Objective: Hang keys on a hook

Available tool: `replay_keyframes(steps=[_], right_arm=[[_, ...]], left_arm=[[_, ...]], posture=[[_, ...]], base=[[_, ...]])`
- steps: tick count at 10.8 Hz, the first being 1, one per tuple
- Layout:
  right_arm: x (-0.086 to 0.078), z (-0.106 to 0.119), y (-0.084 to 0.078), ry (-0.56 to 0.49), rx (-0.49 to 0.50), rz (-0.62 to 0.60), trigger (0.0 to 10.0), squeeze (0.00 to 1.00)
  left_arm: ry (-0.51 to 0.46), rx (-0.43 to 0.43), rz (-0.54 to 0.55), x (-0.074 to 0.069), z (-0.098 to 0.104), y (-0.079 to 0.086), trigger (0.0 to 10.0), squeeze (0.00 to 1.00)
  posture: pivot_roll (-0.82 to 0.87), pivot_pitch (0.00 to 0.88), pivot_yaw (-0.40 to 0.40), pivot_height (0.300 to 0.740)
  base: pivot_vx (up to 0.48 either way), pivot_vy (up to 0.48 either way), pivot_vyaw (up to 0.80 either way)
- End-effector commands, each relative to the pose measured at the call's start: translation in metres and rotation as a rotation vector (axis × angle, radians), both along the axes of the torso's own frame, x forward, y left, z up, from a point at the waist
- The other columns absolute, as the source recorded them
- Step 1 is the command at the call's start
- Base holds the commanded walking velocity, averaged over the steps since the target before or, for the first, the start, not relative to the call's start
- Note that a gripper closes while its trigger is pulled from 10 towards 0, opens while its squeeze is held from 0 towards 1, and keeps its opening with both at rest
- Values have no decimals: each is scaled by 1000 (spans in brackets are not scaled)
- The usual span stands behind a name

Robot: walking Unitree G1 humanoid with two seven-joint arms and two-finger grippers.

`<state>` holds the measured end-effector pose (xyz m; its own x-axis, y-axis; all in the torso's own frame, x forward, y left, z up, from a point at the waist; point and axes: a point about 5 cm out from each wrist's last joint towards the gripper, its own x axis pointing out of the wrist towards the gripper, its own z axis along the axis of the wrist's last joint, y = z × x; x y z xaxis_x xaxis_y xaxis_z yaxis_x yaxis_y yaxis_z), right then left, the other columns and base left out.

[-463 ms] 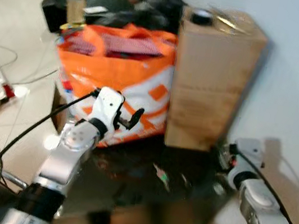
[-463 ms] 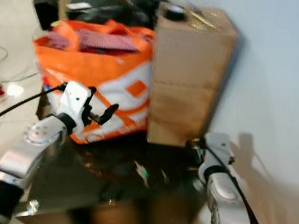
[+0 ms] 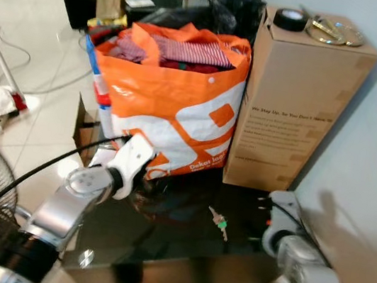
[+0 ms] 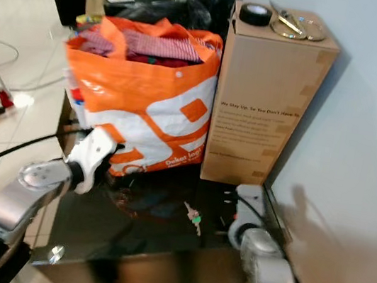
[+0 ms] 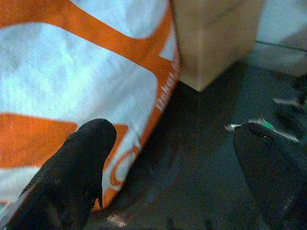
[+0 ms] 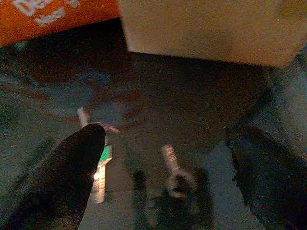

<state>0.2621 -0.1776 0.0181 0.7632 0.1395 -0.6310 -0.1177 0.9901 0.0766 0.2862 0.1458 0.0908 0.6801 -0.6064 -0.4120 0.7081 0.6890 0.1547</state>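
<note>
So the keys [image 3: 219, 220] are lying flat mid-frame on the dark glossy bench [image 3: 159, 237], not picked up yet. Right gripper [image 6: 163, 158] sits just beside them at lower right, jaws wide apart, probably lining up a grab. Left gripper [image 5: 168, 163], jaws apart too, hangs by the orange bag [image 3: 173, 103]. Tall box [image 3: 299, 101] upper right, pale wall behind it, tiled floor [image 3: 40, 39] on the left.

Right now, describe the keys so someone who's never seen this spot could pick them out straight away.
Find the tall cardboard box standing against the wall beside the orange and white bag. Both sit on a low black glossy table, and the keys lie flat on it just in front of the box. They are the small silvery bunch with a green tag, apart from both neighbours.
</note>
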Motion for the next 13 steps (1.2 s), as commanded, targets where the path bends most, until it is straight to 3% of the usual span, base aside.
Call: replay_keyframes(steps=[1,2,3,4,5,6,8,9,13], right_arm=[[3,-6,-6,12,-14,-23,10000,1000],[3,-10,-7,25,-32,-26,10000,1000],[4,-10,-11,26,-65,-58,10000,1000],[5,-11,-12,30,-82,-72,10000,1000],[5,-14,-14,37,-90,-89,10000,0],[6,-16,-14,40,-75,-108,10000,0],[7,-17,-9,50,31,-132,10000,0],[6,-20,-6,69,67,-134,10000,0],[4,-35,-7,139,43,-165,10000,0]], left_arm=[[32,31,-45,-3,-6,2,10000,0],[28,7,-63,-2,-7,1,10000,0],[80,-38,-197,-17,-12,-4,10000,0],[95,-59,-232,-21,-15,-6,10000,0],[144,-99,-293,-28,-20,-10,10000,0],[211,-117,-350,-32,-24,-13,10000,0],[352,-59,-421,-35,-33,-14,10000,0],[363,-25,-438,-34,-35,-14,10000,0],[358,4,-415,-28,-36,-14,10000,0]], posture=[[-98,0,27,740],[-96,0,25,740],[-95,0,19,740],[-97,0,19,740],[-105,0,21,740],[-106,0,21,740],[-106,0,31,740],[-102,0,30,740],[-85,0,5,740]], base=[[0,0,0],[0,0,0],[0,0,0],[0,0,0],[0,0,0],[0,0,0],[0,0,0],[0,0,0],[0,0,0]])
